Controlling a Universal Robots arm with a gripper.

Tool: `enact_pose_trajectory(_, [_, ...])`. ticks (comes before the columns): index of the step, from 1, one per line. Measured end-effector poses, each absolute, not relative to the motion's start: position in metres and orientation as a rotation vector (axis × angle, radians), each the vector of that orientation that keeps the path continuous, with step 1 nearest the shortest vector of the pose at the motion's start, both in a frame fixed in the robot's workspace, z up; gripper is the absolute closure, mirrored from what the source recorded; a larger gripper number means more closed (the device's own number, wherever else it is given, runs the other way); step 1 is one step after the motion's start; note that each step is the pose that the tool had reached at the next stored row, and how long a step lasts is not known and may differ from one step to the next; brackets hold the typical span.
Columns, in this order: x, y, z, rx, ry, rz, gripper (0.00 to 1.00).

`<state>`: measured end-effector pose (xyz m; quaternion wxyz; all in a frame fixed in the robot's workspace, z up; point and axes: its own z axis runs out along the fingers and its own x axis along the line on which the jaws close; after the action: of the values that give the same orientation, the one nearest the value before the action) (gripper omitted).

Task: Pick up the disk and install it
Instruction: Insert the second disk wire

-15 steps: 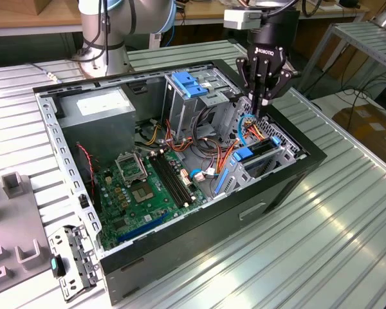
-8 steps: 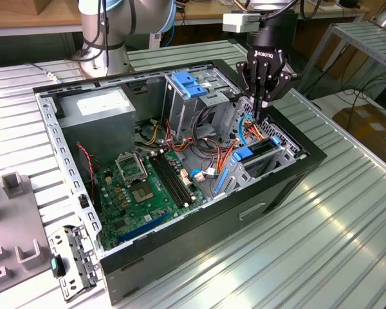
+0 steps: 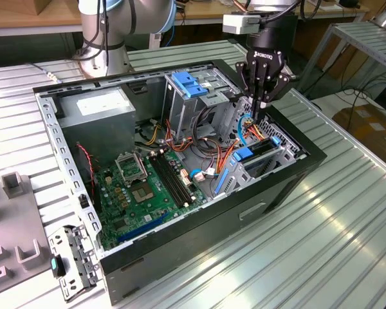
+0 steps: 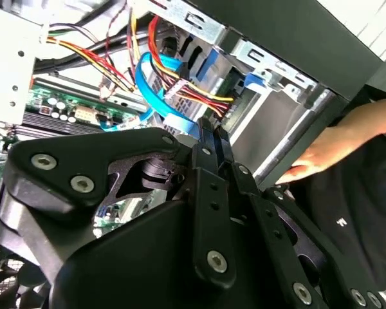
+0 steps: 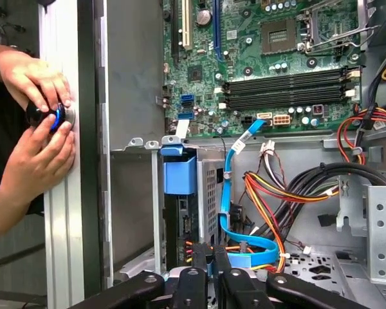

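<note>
The disk [image 3: 260,151] stands on edge inside the metal drive cage [image 3: 280,158] at the front of the open computer case, with its blue rail end [image 5: 180,174] showing at the cage mouth. Most of its body is hidden in the slot. My gripper [image 3: 256,118] hangs just above the cage, beside the blue data cable [image 5: 235,193] and the red, yellow and orange power wires. In both wrist views its fingers [image 5: 199,257] are nearly closed on something thin, at the end of the blue cable, their tips [image 4: 209,138] close over the cable bundle.
A motherboard [image 3: 148,187] fills the case floor, with a grey power-supply box [image 3: 100,109] at the back. An upper cage carries a light-blue latch [image 3: 190,85]. A person's hands [image 5: 38,116] hold a round knob on the table frame beside the case; a hand [image 4: 321,151] is also by the case wall.
</note>
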<state>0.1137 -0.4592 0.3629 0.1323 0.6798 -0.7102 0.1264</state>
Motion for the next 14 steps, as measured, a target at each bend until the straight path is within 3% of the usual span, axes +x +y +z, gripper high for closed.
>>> enact_pose_trajectory(7, [0.113, -0.47, 0.361, 2.013, -2.102, 0.296, 0.84])
enact_pose_trajectory(14, [0.111, -0.471, 0.36, 2.016, -2.105, 0.293, 0.84])
